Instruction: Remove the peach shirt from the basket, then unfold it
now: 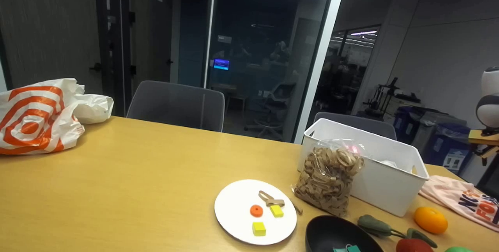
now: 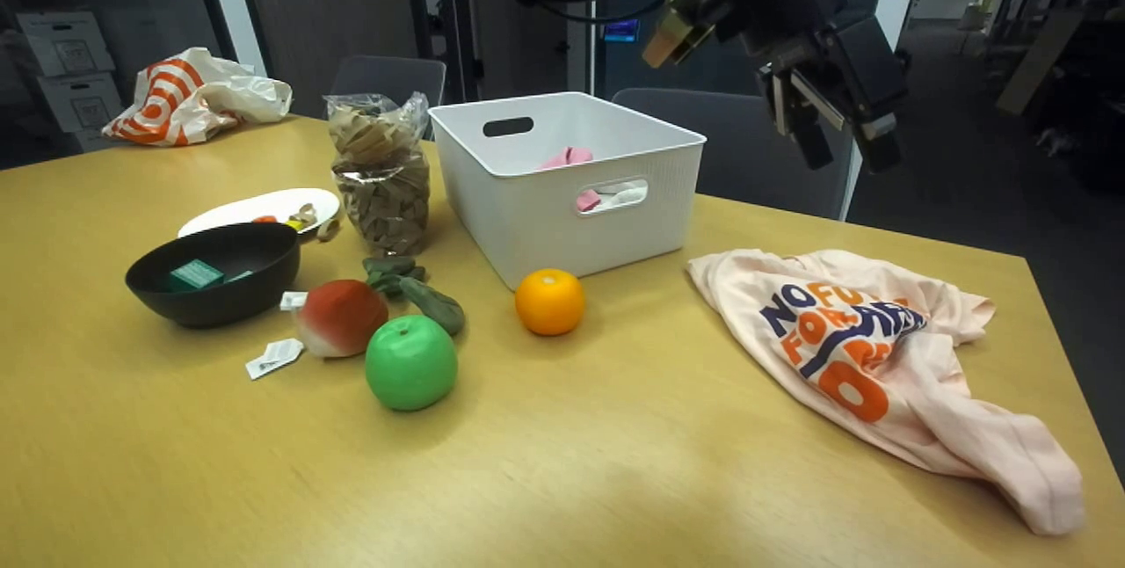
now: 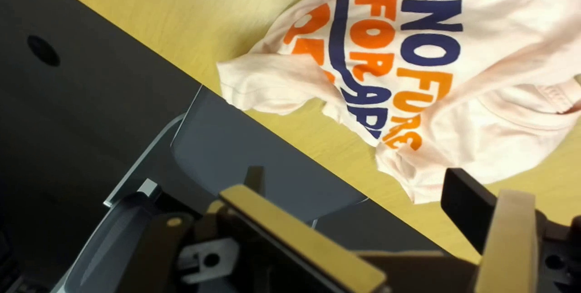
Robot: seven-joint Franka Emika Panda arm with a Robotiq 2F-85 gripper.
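Note:
The peach shirt [image 2: 932,375] lies crumpled on the table beside the white basket [image 2: 571,238], with orange and navy lettering facing up. One sleeve stretches toward the table's front right. It shows in both exterior views [image 1: 444,191] and in the wrist view [image 3: 494,143], where parts are folded over and the right side is cut off. My gripper [image 2: 850,155] is open and empty, raised above the table's far edge, behind the shirt and apart from it. In the wrist view its fingers [image 3: 358,188] stand wide apart.
Pink cloth [image 2: 571,156] and white cloth show inside the basket. An orange [image 2: 550,302], a green apple [image 2: 411,363], a red fruit [image 2: 341,317], a black bowl [image 2: 264,265] and a bag of brown strips [image 2: 382,199] stand nearby. A grey chair [image 3: 272,157] is beyond the table edge.

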